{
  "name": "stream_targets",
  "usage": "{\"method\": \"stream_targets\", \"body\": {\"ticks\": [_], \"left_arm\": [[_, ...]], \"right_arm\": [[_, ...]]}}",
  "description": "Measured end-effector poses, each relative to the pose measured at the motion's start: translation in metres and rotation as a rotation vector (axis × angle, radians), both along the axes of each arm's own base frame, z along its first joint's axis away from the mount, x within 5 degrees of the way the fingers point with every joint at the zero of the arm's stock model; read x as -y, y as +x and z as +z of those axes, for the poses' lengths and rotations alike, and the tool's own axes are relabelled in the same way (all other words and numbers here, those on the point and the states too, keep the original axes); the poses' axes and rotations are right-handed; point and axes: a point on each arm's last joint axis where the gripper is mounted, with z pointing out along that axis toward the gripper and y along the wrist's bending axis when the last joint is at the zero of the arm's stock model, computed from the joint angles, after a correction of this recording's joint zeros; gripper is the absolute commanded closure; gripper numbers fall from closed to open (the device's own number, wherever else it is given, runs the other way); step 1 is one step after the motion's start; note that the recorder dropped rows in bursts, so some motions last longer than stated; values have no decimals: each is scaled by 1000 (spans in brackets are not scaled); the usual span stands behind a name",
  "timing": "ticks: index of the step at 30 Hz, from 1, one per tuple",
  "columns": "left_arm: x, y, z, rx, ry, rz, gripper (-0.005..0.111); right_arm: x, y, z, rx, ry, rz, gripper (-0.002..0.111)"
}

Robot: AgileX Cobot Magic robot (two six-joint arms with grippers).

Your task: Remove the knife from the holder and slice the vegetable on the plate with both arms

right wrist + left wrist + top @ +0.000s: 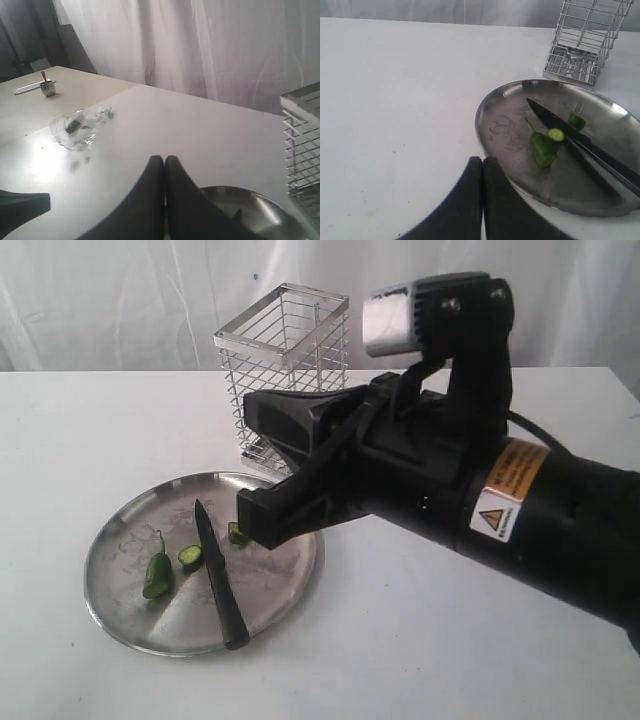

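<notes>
Plainly, both grippers are closed and hold nothing. The right gripper sits at the end of a bulky black arm reaching in over the far edge of the plate, its two fingers pressed flat together into a wedge. Its tip hangs well above a small cut piece of the vegetable; it does not touch that piece. The left gripper has its fingers shut tight as well, poised over the white table just outside the plate's rim and touching nothing. The knife lies loose on the plate, point toward the holder, handle end reaching the near rim. The vegetable lies in pieces: the stem end on one side of the blade, a round slice against it, and the small piece on the other side. The holder stands upright behind the plate.
</notes>
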Motion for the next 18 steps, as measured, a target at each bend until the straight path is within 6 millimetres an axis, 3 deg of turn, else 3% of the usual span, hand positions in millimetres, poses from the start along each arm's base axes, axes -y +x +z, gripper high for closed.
{"method": "stream_targets", "body": {"ticks": [4,8,12,14,18], "left_arm": [[0,0,0,-1,0,0,107],[0,0,0,-1,0,0,107],[0,0,0,-3,0,0,107],[0,0,0,-2,0,0,107],[0,0,0,-2,0,0,107]], "right_arm": [[27,-1,7,-39,-86,-73,108],[62,-9,3,-116,-215,-160,108],[97,-19,-5,-95,-231,-265,108],[113,-28,-12,-84,-219,-316,108],[150,-58,-53,-88,-190,-445,108]]}}
